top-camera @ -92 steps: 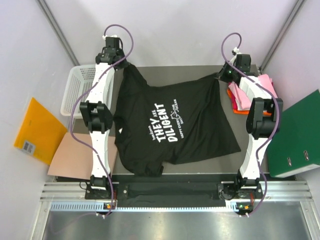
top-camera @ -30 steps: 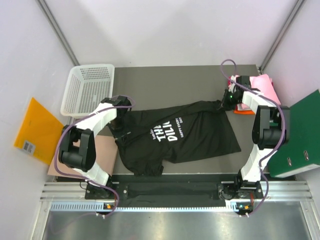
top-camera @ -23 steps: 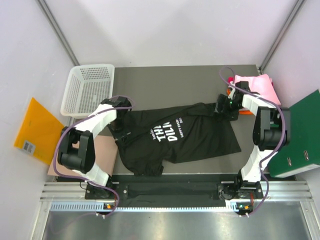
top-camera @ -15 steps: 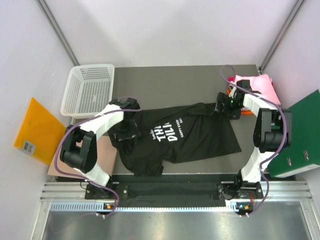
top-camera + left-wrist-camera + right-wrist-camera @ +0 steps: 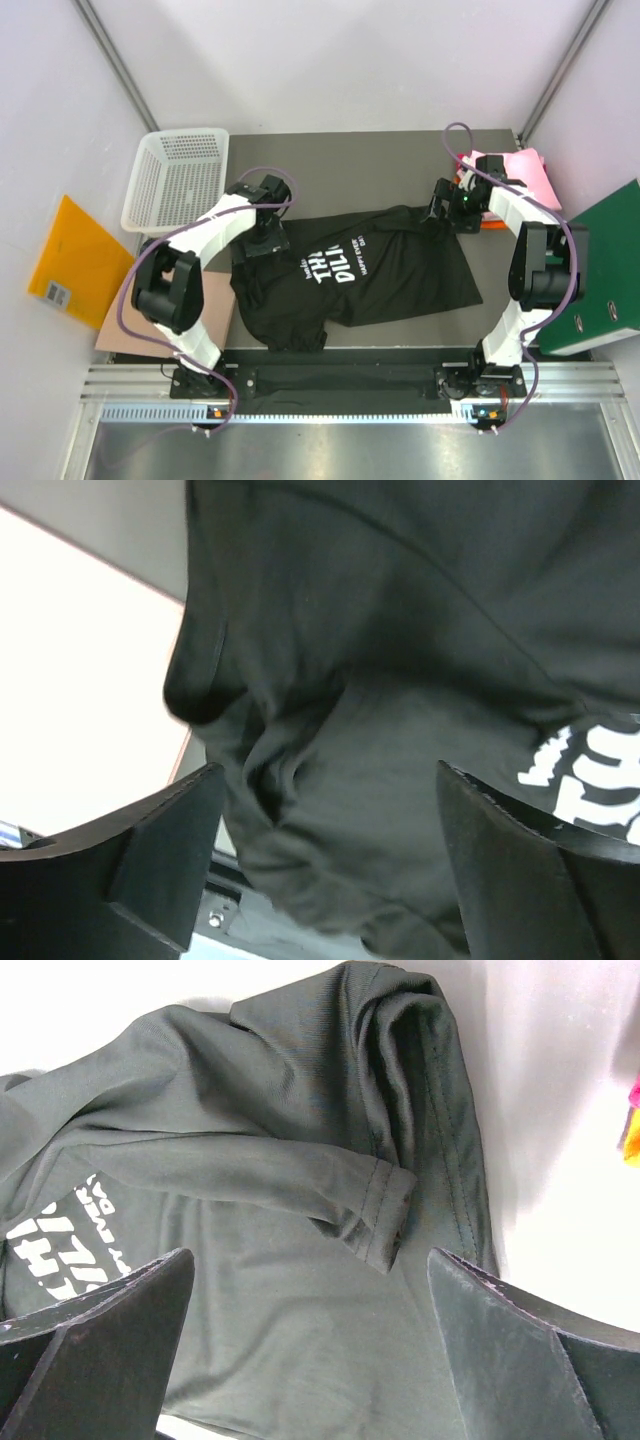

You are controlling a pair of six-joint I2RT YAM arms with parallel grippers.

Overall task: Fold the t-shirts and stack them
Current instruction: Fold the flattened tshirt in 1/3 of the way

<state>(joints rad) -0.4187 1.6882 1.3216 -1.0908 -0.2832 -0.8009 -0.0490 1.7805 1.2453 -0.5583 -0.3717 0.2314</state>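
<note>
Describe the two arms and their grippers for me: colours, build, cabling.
Both arms are built alike: white link shells joined by black joint housings, each trailing a looped purple cable. The left gripper and right gripper are black. In the wrist views the fingers are broad, matte black, angular wedges. No markings are readable. The bases sit on a metal rail.
</note>
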